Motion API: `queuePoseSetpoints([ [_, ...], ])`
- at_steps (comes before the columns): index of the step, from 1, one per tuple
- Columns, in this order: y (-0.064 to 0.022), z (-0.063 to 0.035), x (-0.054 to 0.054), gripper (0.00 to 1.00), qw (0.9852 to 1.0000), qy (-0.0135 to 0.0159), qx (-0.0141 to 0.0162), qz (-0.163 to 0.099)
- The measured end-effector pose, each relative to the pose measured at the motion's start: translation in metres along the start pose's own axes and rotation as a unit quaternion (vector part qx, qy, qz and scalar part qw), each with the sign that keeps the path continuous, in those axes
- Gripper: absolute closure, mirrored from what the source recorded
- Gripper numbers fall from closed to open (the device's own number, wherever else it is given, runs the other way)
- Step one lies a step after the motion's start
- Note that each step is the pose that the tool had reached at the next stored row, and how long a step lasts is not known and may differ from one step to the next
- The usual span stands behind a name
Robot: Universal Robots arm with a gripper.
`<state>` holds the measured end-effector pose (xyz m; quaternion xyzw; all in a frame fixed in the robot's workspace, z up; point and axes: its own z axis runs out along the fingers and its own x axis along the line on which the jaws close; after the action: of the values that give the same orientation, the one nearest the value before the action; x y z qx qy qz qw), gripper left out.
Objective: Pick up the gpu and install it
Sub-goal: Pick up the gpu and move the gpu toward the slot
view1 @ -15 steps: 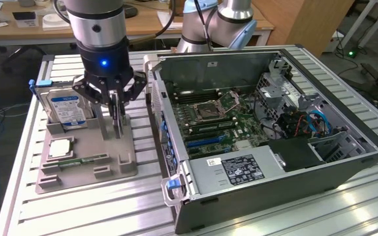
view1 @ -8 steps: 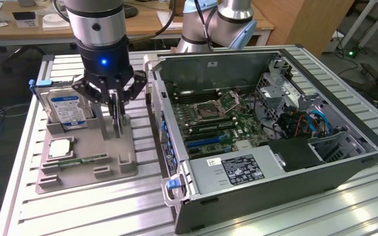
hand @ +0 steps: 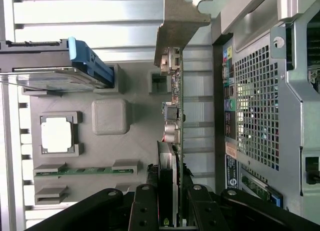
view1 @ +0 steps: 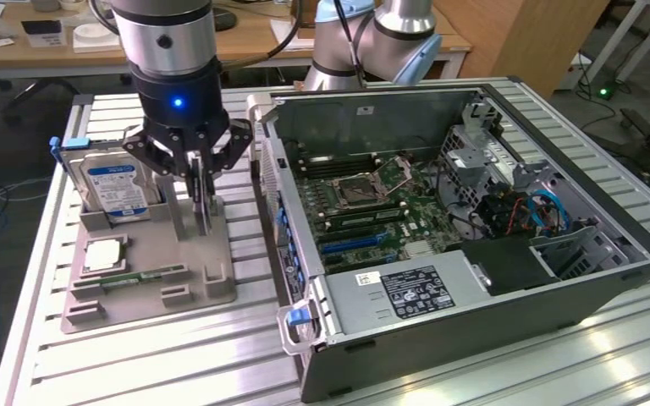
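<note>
The gpu [view1: 202, 207] is a thin dark card standing on edge over the grey parts holder [view1: 190, 271]. My gripper [view1: 197, 165] comes down from above and is shut on its upper edge. In the wrist view the gpu [hand: 176, 91] runs edge-on away from my gripper [hand: 169, 201], with black fingers [hand: 145, 206] pressed on both faces. Its silvery bracket [hand: 177, 16] is at the far end. I cannot tell whether the card's lower edge still sits in the holder's slot. The open computer case [view1: 449, 228] lies beside the holder, its motherboard [view1: 359, 211] exposed.
On the holder stand a silver hard drive [view1: 116, 188] with a blue label, a square processor [view1: 104, 254] and a narrow green memory stick [view1: 145, 275]. The case's rear wall [hand: 260, 91] is close beside the card. The lower part of my arm [view1: 371, 42] stands behind the case.
</note>
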<state>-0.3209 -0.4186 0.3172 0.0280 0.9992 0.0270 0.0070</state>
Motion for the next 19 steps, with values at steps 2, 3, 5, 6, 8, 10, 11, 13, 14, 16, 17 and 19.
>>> queuePoseSetpoints([
  [2, 0.0001, -0.0009, 0.0, 0.73, 1.0, 0.0, 0.0, 0.0],
  [3, 0.0001, -0.0014, 0.0, 0.73, 1.0, 0.0, 0.0, 0.0],
  [5, 0.0001, -0.0025, -0.0001, 0.73, 1.0, 0.0001, 0.0, 0.0],
  [6, 0.0002, -0.0031, -0.0001, 0.73, 1.0, 0.0001, 0.0, 0.0],
  [8, 0.0002, -0.0044, -0.0001, 0.73, 1.0, 0.0, 0.0, 0.0],
  [10, 0.0003, -0.0058, -0.0001, 0.73, 1.0, 0.0, 0.0, 0.0],
  [11, 0.0003, -0.006, -0.0001, 0.73, 1.0, -0.0001, -0.0001, 0.0],
  [13, 0.0004, -0.007, -0.0001, 0.73, 1.0, 0.0001, 0.0001, 0.0],
  [14, 0.0004, -0.0074, -0.0001, 0.73, 1.0, 0.0, 0.0, 0.0],
  [16, 0.0005, -0.0082, -0.0001, 0.73, 1.0, 0.0, 0.0, 0.0],
  [17, 0.0005, -0.0086, -0.0001, 0.73, 1.0, 0.0, 0.0, 0.0],
  [19, 0.0005, -0.0091, -0.0001, 0.73, 1.0, 0.0, 0.0, 0.0],
])
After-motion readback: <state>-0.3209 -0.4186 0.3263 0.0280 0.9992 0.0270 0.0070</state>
